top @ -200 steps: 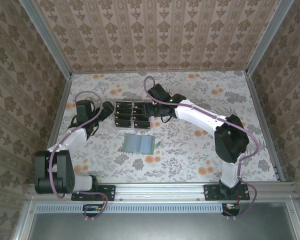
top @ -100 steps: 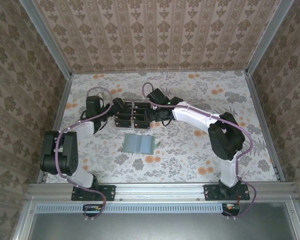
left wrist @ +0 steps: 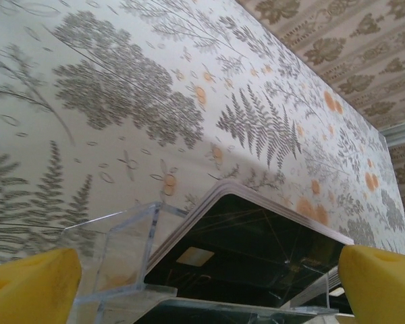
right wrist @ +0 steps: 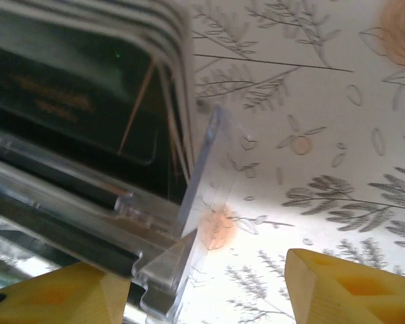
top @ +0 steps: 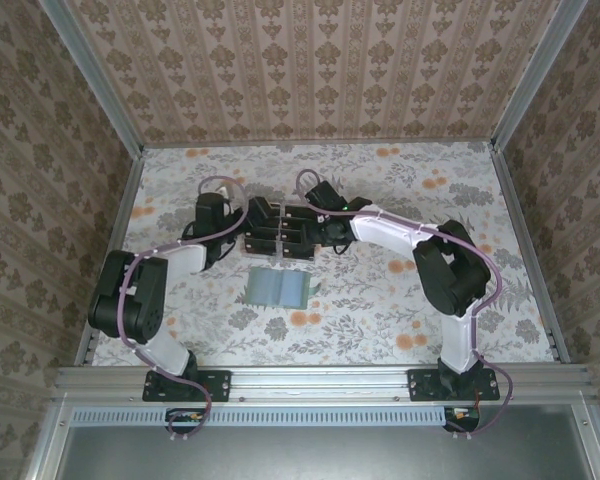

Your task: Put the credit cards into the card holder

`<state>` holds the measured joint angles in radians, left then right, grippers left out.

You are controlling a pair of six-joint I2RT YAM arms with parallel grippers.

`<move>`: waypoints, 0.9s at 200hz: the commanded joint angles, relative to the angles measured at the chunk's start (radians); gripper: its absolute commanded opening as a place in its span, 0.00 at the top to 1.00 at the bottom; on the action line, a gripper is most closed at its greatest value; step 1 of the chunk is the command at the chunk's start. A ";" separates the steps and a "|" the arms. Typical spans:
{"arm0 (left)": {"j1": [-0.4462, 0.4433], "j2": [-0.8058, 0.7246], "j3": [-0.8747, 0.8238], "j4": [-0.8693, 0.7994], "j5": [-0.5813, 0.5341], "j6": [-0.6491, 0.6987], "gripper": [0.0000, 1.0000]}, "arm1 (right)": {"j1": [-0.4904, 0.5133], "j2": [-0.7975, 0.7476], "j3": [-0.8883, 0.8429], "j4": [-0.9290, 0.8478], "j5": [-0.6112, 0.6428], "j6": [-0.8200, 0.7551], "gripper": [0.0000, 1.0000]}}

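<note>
The black credit cards (top: 280, 232) stand in a clear plastic rack (top: 292, 246) at mid-table. The sage-green card holder (top: 277, 288) lies flat just in front of the rack, with nothing touching it. My left gripper (top: 248, 222) is at the rack's left end. In the left wrist view it (left wrist: 206, 293) is open, its yellow fingertips (left wrist: 30, 283) wide apart, with a black card (left wrist: 256, 246) and the rack's clear corner (left wrist: 118, 246) between them. My right gripper (top: 310, 228) is at the rack's right end, open (right wrist: 199, 293), the rack's clear end wall (right wrist: 196, 196) between its pads and black cards (right wrist: 67, 101) beyond.
The floral tablecloth (top: 400, 290) stretches out to the right and front of the wallet. Metal frame rails (top: 120, 220) and patterned walls close in the table on the left, right and back.
My left arm has swung right from the table's left side up to the rack's left end. The right gripper has stayed at the rack's right end, and the rack looks shifted slightly right.
</note>
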<state>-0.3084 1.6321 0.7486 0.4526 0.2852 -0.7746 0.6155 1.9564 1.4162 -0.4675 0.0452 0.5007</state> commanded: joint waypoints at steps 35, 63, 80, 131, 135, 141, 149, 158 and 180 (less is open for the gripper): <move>-0.126 0.054 0.031 0.084 -0.064 -0.055 0.00 | -0.076 -0.048 -0.083 0.027 0.035 0.008 0.36; -0.138 0.052 0.059 0.057 -0.069 -0.051 0.00 | -0.085 -0.134 -0.127 0.040 0.000 -0.026 0.36; -0.123 0.023 0.075 0.011 -0.068 -0.031 0.00 | -0.085 -0.220 -0.167 0.059 -0.034 -0.044 0.36; -0.041 -0.085 0.113 -0.164 -0.046 0.023 0.00 | -0.083 -0.366 -0.187 0.042 -0.130 -0.228 0.37; -0.033 -0.094 0.116 -0.180 -0.045 0.027 0.00 | -0.083 -0.363 -0.181 0.036 -0.134 -0.251 0.37; -0.023 -0.107 0.117 -0.202 -0.041 0.033 0.00 | -0.082 -0.357 -0.171 0.026 -0.142 -0.281 0.38; -0.011 -0.127 0.117 -0.230 -0.043 0.044 0.00 | -0.080 -0.347 -0.155 0.013 -0.158 -0.323 0.39; 0.003 -0.153 0.117 -0.270 -0.047 0.053 0.00 | -0.072 -0.335 -0.138 0.002 -0.169 -0.368 0.39; 0.033 -0.220 0.094 -0.342 -0.057 0.078 0.00 | -0.032 -0.279 -0.085 -0.040 -0.164 -0.487 0.40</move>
<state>-0.3023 1.4914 0.8410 0.2417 0.2237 -0.7540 0.5411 1.6161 1.2636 -0.4358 -0.0856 0.2008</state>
